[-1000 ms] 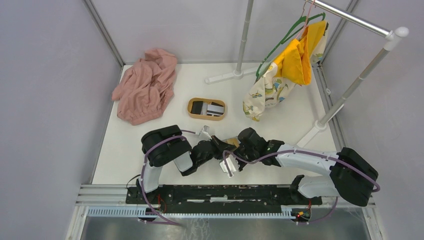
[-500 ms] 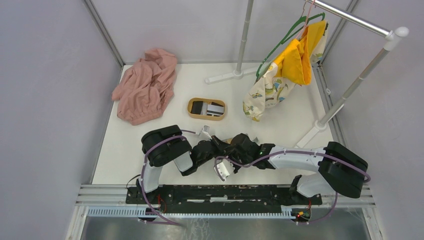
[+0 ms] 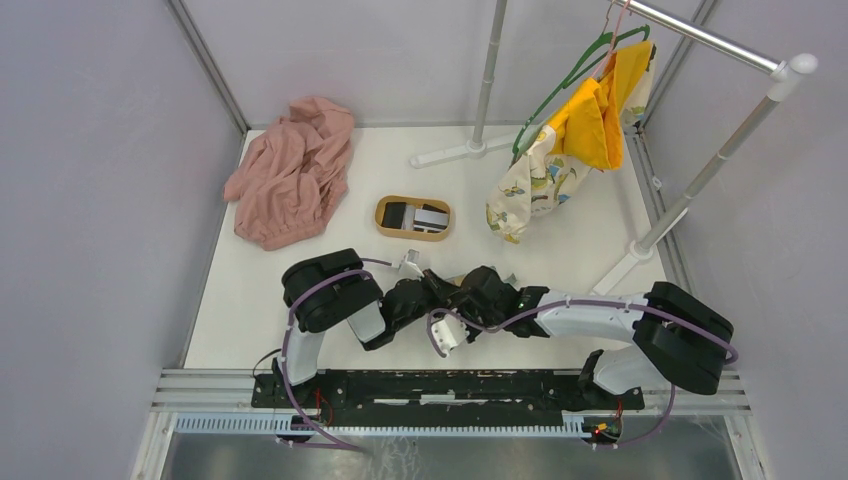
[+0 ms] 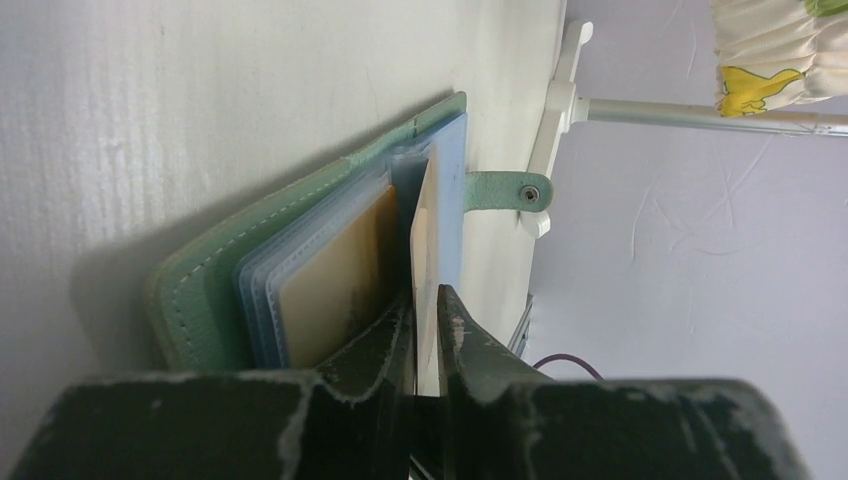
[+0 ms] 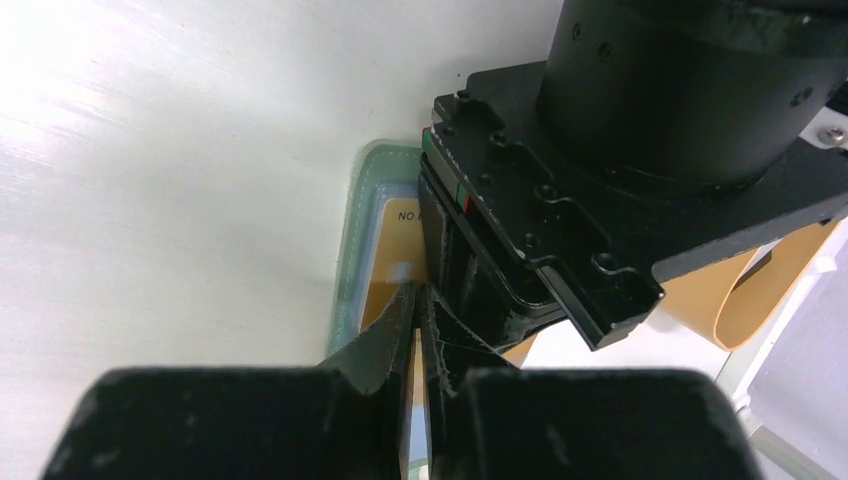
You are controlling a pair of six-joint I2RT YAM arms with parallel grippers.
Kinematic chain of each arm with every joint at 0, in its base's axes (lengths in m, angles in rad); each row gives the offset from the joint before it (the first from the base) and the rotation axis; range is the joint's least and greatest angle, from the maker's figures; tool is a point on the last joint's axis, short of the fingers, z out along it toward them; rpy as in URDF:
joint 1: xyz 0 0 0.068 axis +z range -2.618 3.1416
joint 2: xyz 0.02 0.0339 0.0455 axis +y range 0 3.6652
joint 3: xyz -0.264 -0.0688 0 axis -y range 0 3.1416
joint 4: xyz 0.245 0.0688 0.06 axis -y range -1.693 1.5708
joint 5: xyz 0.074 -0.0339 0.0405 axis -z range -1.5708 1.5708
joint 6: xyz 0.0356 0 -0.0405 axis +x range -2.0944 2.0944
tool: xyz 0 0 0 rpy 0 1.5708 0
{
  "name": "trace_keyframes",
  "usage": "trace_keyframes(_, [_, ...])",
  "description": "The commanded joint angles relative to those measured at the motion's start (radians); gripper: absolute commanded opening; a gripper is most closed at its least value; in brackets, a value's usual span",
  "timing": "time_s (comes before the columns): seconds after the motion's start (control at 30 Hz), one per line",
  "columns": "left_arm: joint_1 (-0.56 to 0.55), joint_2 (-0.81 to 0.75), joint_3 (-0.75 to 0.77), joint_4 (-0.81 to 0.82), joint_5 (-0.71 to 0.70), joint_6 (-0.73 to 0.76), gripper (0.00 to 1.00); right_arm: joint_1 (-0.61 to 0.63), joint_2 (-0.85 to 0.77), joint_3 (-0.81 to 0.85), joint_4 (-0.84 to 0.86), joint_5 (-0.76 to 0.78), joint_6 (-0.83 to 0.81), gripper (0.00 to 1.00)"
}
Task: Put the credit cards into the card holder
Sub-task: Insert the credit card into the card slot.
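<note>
The card holder (image 4: 250,290) lies open on the white table, grey-green outside, with pale blue and tan leaves and a closing tab (image 4: 505,190). My left gripper (image 4: 427,300) is shut on one upright leaf of it. In the right wrist view the holder (image 5: 355,230) lies under my right gripper (image 5: 413,290). That gripper is shut, and a thin whitish card edge shows at its tips against the tan pocket. In the top view both grippers (image 3: 440,285) (image 3: 472,290) meet over the holder (image 3: 462,283). A black card (image 3: 395,214) and a grey-white card (image 3: 431,217) lie in the tray.
The oval wooden tray (image 3: 380,215) sits mid-table. A pink cloth (image 3: 290,170) lies at the back left. A clothes rack (image 3: 700,190) stands at the right, with a yellow garment (image 3: 590,110) on a green hanger. The rack's white foot (image 3: 450,152) crosses the back.
My right arm has moved down a little and turned, keeping its gripper against the holder and the left gripper. The left arm has stayed where it was.
</note>
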Motion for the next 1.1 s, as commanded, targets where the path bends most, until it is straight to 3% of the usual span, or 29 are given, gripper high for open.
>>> trace_keyframes(0.0, [0.009,-0.004,0.011,-0.024,0.007,-0.004,0.21,-0.033,-0.020,0.003,-0.001,0.031,0.019,0.09])
trace_keyframes(0.43, [0.027,-0.010,0.014,-0.026,0.033,0.012,0.22,-0.157,-0.037,0.007,-0.047,-0.005,0.033,0.10])
trace_keyframes(0.6, [0.034,-0.031,0.020,-0.039,0.048,0.038,0.23,-0.197,-0.052,0.034,-0.106,-0.167,0.054,0.17])
trace_keyframes(0.8, [0.037,-0.126,0.022,-0.159,0.030,0.116,0.23,-0.295,-0.109,0.077,-0.193,-0.430,0.074,0.30])
trace_keyframes(1.07, [0.039,-0.264,0.049,-0.392,-0.005,0.225,0.23,-0.416,-0.124,0.085,-0.166,-0.436,0.147,0.30])
